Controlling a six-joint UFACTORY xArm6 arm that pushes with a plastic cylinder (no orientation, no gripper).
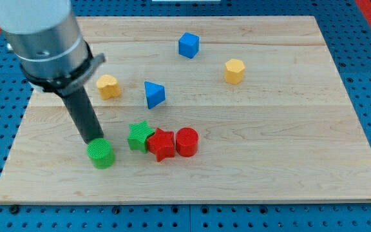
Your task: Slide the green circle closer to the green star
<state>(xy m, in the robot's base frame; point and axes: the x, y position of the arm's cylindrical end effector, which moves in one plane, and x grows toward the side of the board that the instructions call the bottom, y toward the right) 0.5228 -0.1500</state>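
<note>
The green circle [100, 153] sits on the wooden board [269, 154] at the lower left. The green star [140, 136] lies just to its right, a small gap apart, touching a red star [162, 144]. My tip [94, 140] is at the end of the dark rod, right at the green circle's upper left edge, touching or nearly touching it.
A red circle [187, 142] sits beside the red star. A blue triangle [153, 94] and a yellow block [108, 86] lie above the green star. A blue cube [188, 45] and a yellow hexagon [234, 71] lie toward the view's top right.
</note>
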